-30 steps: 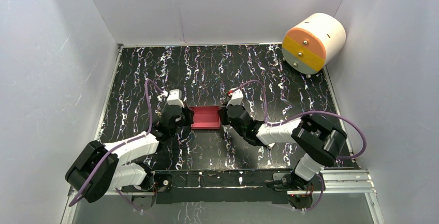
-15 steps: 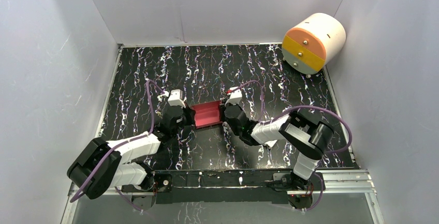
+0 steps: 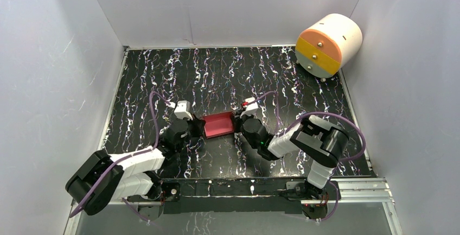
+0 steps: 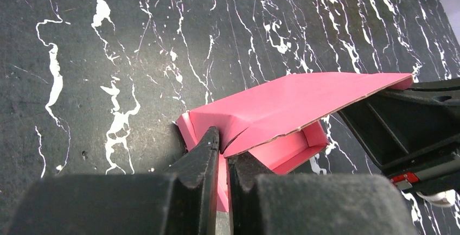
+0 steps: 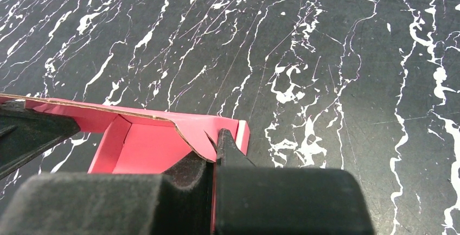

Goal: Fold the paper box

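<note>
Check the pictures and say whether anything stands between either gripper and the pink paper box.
Nothing visible does. The left gripper is shut on one end of the paper box and the right gripper on the other end, with card directly between the fingers. The white-and-orange cylinder stands far off in the back right corner.

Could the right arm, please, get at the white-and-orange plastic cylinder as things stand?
Probably not freely: the right gripper is shut on the shallow pink card box, which the left gripper also clamps.
</note>
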{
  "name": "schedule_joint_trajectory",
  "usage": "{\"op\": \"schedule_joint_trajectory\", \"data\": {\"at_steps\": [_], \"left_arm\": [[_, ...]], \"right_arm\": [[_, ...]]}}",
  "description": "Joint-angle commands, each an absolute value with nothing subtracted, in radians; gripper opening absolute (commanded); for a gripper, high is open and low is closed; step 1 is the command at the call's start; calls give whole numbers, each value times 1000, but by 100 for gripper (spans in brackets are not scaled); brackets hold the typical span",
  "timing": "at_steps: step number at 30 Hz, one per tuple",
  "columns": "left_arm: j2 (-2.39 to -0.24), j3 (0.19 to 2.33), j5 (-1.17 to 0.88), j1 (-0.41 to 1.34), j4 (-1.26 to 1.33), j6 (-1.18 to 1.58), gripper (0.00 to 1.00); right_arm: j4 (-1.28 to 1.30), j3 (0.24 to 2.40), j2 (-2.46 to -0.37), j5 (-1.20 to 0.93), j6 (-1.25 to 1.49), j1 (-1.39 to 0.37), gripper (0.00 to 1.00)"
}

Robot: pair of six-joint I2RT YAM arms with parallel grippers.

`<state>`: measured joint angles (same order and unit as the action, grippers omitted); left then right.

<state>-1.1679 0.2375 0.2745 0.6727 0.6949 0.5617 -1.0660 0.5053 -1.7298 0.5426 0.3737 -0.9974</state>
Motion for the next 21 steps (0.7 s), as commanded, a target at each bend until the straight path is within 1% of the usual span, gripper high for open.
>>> {"op": "schedule_joint_trajectory", "data": {"at_steps": [1, 8, 15, 21], "left_arm": [[-1091, 184, 290, 670, 657, 585, 5], [-1040, 149, 288, 670, 663, 638, 6], [-1131, 194, 269, 671, 710, 774, 7], [-1242, 261, 291, 673, 794, 771, 7]], "right_arm": [[-1091, 465, -1761, 614, 368, -989, 2], [-1182, 426, -1816, 619, 350, -999, 2], [-1195, 448, -1836, 638, 340, -1021, 2], [-1237, 472, -1856, 676, 295, -1025, 2]]}}
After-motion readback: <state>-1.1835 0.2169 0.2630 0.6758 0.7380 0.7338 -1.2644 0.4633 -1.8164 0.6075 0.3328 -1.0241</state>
